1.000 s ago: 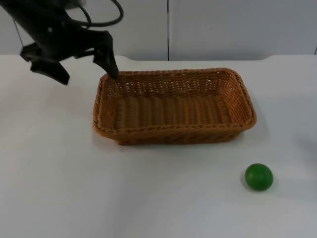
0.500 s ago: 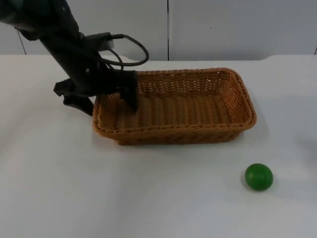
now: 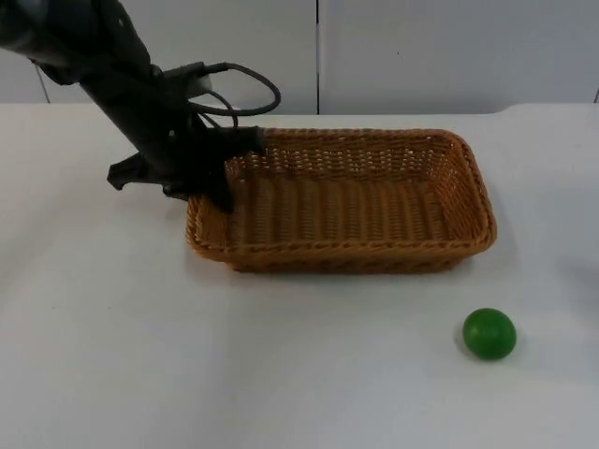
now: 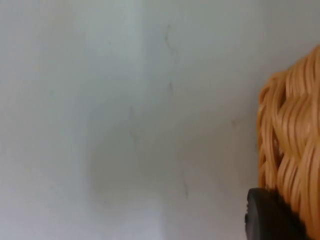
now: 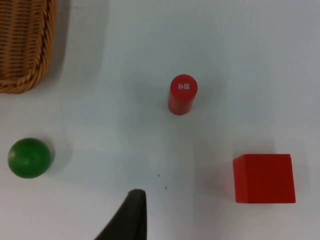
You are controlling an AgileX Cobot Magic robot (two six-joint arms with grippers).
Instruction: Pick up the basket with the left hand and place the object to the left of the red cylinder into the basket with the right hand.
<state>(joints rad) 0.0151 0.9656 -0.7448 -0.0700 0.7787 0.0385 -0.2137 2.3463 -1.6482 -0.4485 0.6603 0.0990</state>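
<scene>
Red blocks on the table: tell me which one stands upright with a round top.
The red cylinder: it stands on end with a circular top bearing a small white mark. The other, the red cube, has flat square faces and sits farther from the green ball.

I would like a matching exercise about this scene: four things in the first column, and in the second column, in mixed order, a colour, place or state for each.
Column 1:
1. basket
2. ball
3. cylinder
4. cube

Column 2:
a. red, upright, with a white mark on its top face
b. woven, with the left gripper at its left end
c. red, with flat sides, resting on the table
d. green, on the table in front of the basket

Pairs: 1-b, 2-d, 3-a, 4-c
</scene>
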